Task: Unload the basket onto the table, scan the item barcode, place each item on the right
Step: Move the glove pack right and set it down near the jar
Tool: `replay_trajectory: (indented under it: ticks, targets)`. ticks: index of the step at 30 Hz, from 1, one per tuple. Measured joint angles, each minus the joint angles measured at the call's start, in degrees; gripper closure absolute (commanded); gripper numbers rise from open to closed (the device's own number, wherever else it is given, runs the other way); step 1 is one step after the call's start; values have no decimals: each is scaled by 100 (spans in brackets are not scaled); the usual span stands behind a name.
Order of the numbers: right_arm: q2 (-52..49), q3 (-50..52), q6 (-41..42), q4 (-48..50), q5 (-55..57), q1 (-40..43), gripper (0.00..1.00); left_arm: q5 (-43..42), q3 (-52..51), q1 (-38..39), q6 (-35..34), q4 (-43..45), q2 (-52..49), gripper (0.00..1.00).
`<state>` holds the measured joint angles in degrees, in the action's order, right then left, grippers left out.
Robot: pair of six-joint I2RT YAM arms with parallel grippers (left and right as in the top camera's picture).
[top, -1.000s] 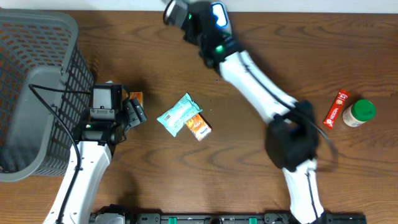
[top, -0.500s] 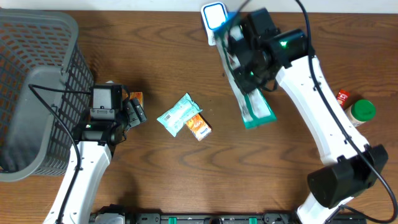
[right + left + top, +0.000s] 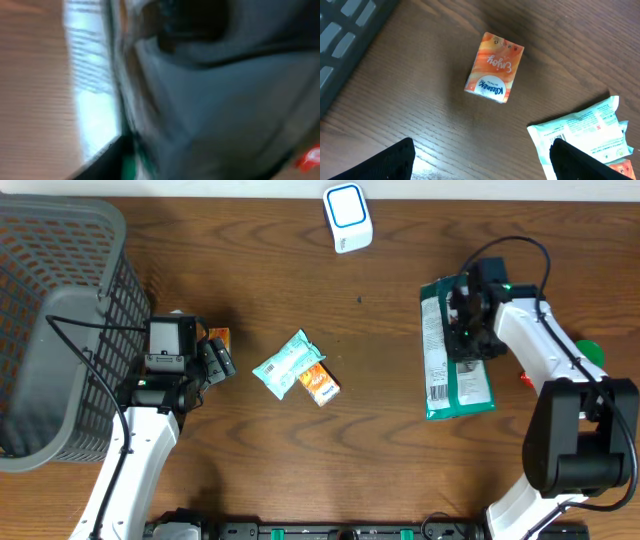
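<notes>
Desk (image 3: 330,470): dark wood grain; carries all entries below.
Left pincer (image 3: 482,165): fingers wide apart, nothing between them; poised over bare desk, near side of the tissue pack.
Tissue pack (image 3: 495,67): orange, Kleenex label; lies flat, near the basket.
Mint packet (image 3: 285,363): pale green and white; mid-desk, lying partly over an orange packet (image 3: 322,385).
Green bag (image 3: 452,355): large item, flat on the desk at right; printed panel up, barcode (image 3: 437,393) at its near end.
Right pincer (image 3: 466,325): over the bag's far half; wrist view blurred, so cannot tell whether apart or clamped.
Green-lidded jar (image 3: 592,352): right edge, mostly hidden behind the right arm.
Basket (image 3: 60,240): grey mesh; far left.
Scanner (image 3: 348,217): white, blue face; far edge, well apart from the green bag.
</notes>
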<state>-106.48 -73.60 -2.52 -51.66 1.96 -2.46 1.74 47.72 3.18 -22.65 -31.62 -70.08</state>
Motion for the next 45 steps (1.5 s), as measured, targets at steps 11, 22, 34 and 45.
replay_trajectory:
  ticks: [11,22,34,45]
  targets:
    - [0,92,4,490,-483,293,2,0,0,0,0,-2,0,13]
    - [0,87,26,1047,-2789,-553,76,0,0,0,0,-2,0,13]
    - [0,717,898,2159,-586,-1626,99,0,0,0,0,-2,0,13]
    - [0,750,1174,2015,42,-1545,99,0,0,0,0,-2,0,13]
